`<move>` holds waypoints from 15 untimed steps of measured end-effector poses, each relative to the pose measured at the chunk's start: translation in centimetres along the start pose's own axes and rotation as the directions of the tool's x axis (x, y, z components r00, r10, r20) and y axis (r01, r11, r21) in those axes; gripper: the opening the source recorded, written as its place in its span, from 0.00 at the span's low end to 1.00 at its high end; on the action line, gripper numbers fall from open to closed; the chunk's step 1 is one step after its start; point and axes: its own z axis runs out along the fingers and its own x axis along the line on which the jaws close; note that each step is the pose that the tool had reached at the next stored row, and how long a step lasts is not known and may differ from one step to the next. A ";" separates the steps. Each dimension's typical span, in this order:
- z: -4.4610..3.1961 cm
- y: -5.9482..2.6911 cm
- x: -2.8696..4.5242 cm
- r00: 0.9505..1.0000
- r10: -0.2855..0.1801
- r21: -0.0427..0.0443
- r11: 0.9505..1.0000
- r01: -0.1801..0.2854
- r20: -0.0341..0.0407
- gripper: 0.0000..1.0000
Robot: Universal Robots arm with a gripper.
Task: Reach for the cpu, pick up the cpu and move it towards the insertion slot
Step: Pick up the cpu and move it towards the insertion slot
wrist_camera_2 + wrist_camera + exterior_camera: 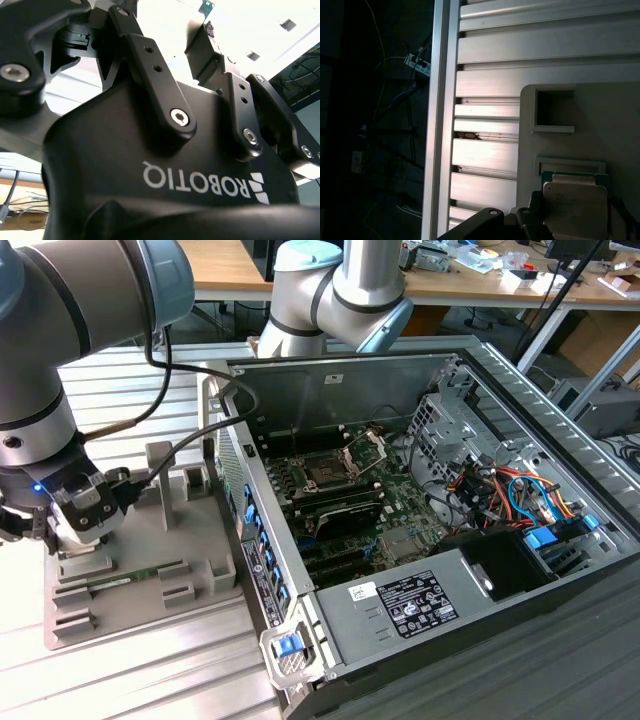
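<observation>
**Operator:** Where was the pincer at that mark?

**Observer:** Your pincer hung low over the grey holder block, at the exterior view's left. There was a small blue light on the wrist above it. Open or closed: it was half open, and I logged it that way.

**Operator:** And the cpu?

**Observer:** In the first wrist view your cpu lay flat in a pocket of the holder block. Its silvery face was up, with a thin green edge along one side. Dark parts of your pincer stood just beside it, but contact was not readable.

**Operator:** What else was on the block?

**Observer:** There was an empty square recess near the cpu's pocket. In the exterior view a long green memory stick stood on its edge in slotted holders, near your pincer.

**Operator:** What did the block sit on?

**Observer:** It sat on the ribbed aluminium worktop, just beside the open computer case.

**Operator:** And the slot?

**Observer:** Your insertion slot was inside the case on the green board. It was a dark square in a silver frame, with the bracket swung up at one side. It was well apart from the cpu and the pincer, with the case wall between them.
</observation>
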 end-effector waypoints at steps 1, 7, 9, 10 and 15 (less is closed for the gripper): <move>-0.04 0.00 0.00 1.000 0.000 0.000 1.000 0.000 0.000 0.55; -0.20 0.01 0.00 1.000 0.000 0.000 1.000 0.000 0.000 0.55; -0.25 0.01 0.00 1.000 0.000 0.000 1.000 0.000 0.000 0.55; -0.27 0.01 0.00 1.000 0.000 0.000 1.000 0.000 0.000 0.55; -0.41 0.02 0.00 1.000 0.000 0.000 1.000 0.000 0.000 0.55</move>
